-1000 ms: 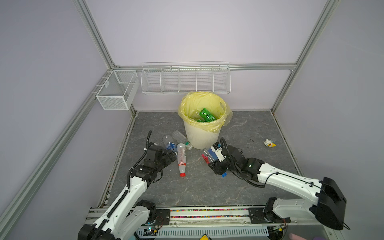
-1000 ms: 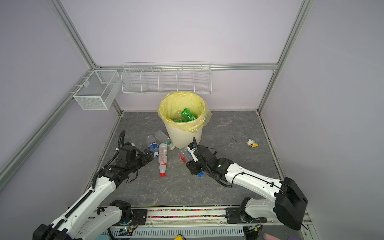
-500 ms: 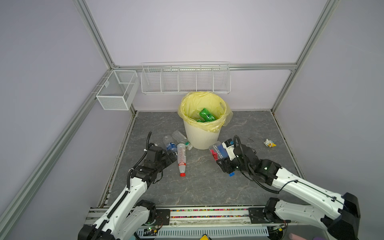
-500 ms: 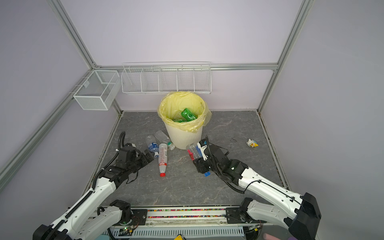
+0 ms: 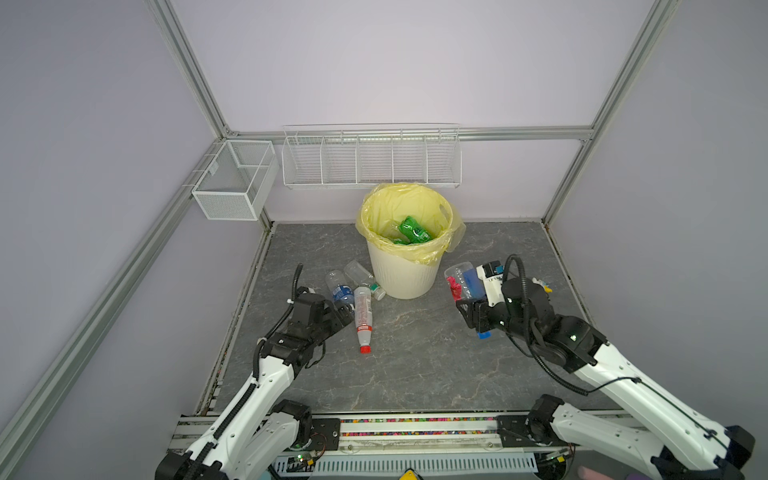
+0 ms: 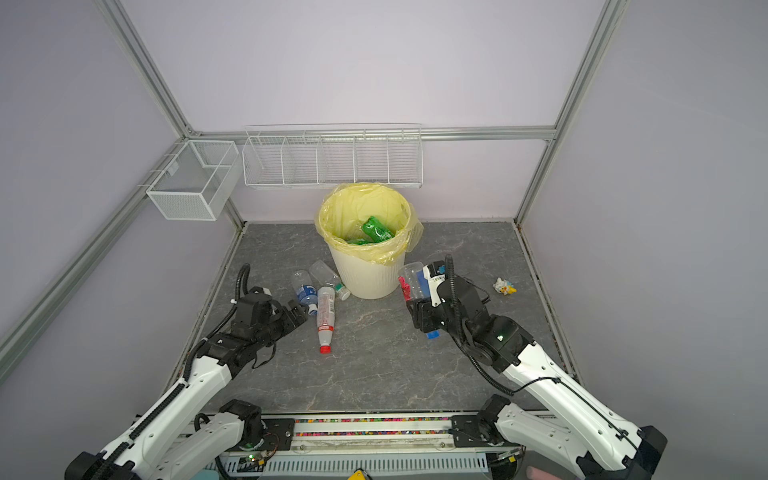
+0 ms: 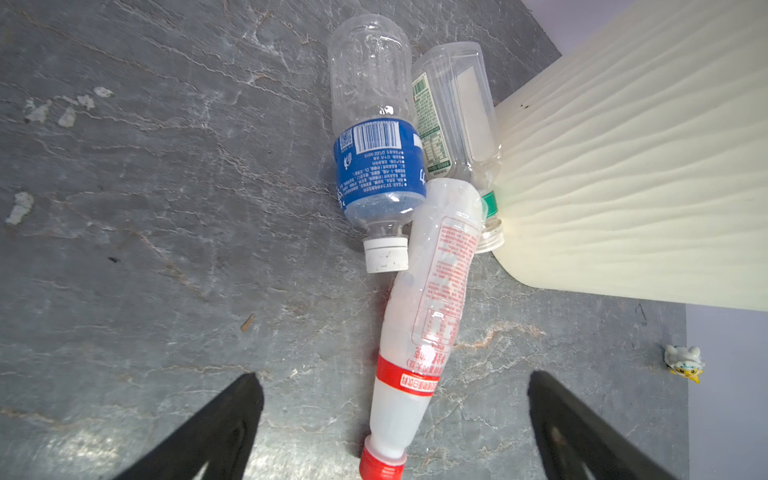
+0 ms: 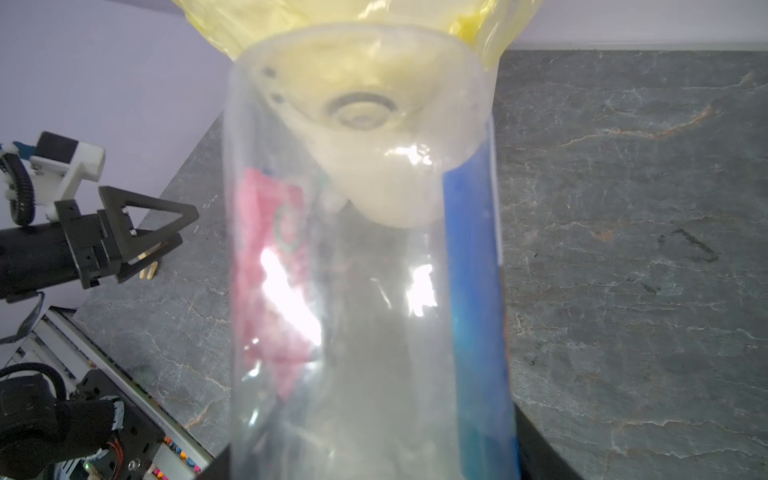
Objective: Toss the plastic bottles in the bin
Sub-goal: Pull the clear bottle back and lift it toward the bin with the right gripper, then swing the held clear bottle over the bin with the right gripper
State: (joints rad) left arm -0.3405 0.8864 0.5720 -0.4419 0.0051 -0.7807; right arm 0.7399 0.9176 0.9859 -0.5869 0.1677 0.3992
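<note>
– Clear plastic bottle (image 5: 459,276), blue-and-red label, blue cap down, pinched in the right gripper (image 5: 473,309) beside the bin (image 5: 403,278).
– Change over the last second: lifted, carried farther from the bin. Left gripper (image 7: 392,378) spread wide, unmoved.

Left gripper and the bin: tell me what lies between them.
Three bottles lie between the open left gripper and the bin: a red-capped bottle, a blue-labelled bottle and a green-labelled bottle against the bin's wall. The left wrist view shows it.
</note>
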